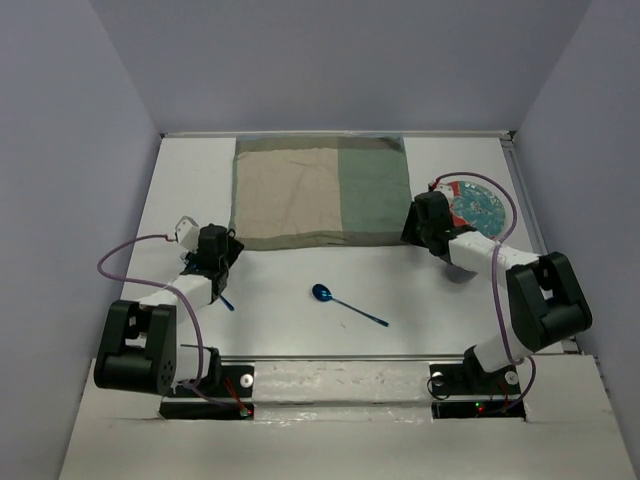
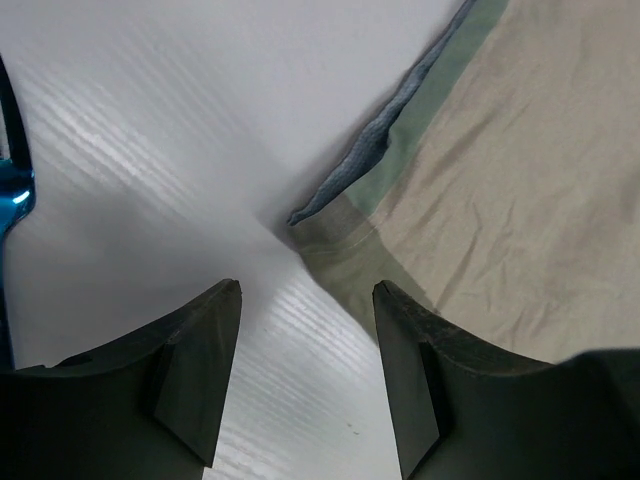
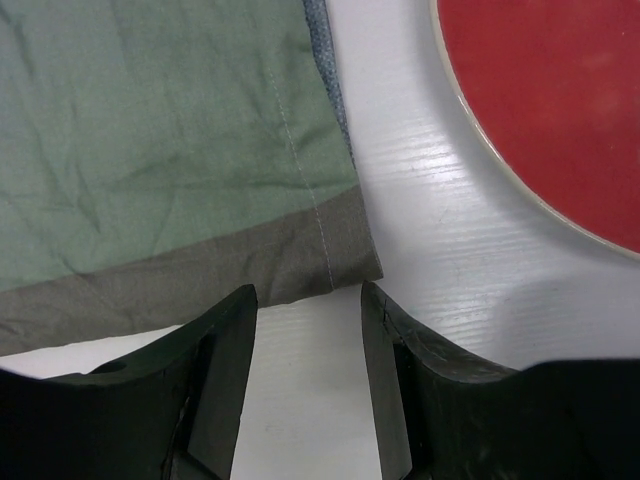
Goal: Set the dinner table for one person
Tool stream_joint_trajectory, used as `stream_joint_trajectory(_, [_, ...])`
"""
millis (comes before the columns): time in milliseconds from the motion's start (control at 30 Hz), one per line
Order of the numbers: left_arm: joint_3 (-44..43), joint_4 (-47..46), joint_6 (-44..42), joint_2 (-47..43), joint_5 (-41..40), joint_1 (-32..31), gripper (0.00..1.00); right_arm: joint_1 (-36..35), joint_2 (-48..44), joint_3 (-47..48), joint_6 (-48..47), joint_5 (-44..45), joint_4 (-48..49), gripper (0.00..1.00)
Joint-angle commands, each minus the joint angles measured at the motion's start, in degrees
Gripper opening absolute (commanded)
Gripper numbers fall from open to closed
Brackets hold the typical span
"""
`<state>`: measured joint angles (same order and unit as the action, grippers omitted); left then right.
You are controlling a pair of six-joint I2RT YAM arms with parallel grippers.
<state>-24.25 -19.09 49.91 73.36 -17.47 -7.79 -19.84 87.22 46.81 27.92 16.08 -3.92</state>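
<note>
2 stand open, empty: left end effector (image 2: 307,290), right end effector (image 3: 308,292), at placemat's (image 1: 320,195) near corners; spoon (image 1: 345,305) on worktop (image 1: 280,270).

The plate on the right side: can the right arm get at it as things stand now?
Probably yes. The right gripper hangs open right beside the plate, with only bare table between them; the placemat corner lies on its other side.

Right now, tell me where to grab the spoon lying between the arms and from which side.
Grip the spoon at mid-handle, coming straight down with the jaws across it. It lies flat on the table, so nothing gets under it sideways; the handle is thin and straight, running diagonally from the bowl toward the near right.
</note>
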Motion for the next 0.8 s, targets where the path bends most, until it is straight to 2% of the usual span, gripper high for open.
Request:
stream_joint_trajectory(0, [1.93,-3.49,0.8,0.2,-1.51,-0.21,0.66,0.24,1.54,2.32,0.82,0.71,0.06,0.52])
stream_joint_trajectory(200, [-0.8,-7.8,2.82,5.64,-1.77,-0.12,0.63,0.24,4.36,3.64,1.78,0.97,0.58,0.52])
stream_joint_trajectory(333, [-1.06,-9.65,3.44,8.19,-1.16,0.15,0.54,0.24,5.15,3.56,2.57,2.47,0.85,0.5])
stream_joint_trajectory(367, [-1.06,-10.61,3.7,8.63,-1.07,0.15,0.49,0.24,5.24,3.55,2.58,2.73,0.93,0.49])
stream_joint_trajectory(433, [-1.32,-11.23,3.79,9.42,-1.07,0.15,0.44,0.24,6.2,3.73,2.49,2.99,1.11,0.47])
stream_joint_trajectory(567, [-1.59,-12.02,3.7,10.04,-1.16,0.15,0.42,0.24,7.7,4.26,2.49,3.26,1.37,0.33])
stream_joint_trajectory(600, [-1.59,-12.28,3.53,10.39,-1.07,0.23,0.41,0.24,7.96,4.34,2.57,3.09,1.64,0.24])
stream_joint_trajectory(633, [-1.68,-12.46,3.44,10.48,-0.72,0.23,0.38,0.24,8.05,4.26,2.58,2.82,1.81,0.2])
stream_joint_trajectory(667, [-1.68,-13.07,3.27,10.66,-0.37,0.49,0.23,0.24,7.97,4.17,2.66,2.65,1.99,0.17])
stream_joint_trajectory(733, [-1.68,-13.6,3.09,11.01,0.34,0.58,0.13,0.24,7.79,3.91,2.58,2.47,2.25,0.09])
stream_joint_trajectory(767, [-1.68,-13.86,2.91,11.01,0.51,0.67,0.0,0.24,7.53,3.82,2.49,2.64,2.34,0.02])
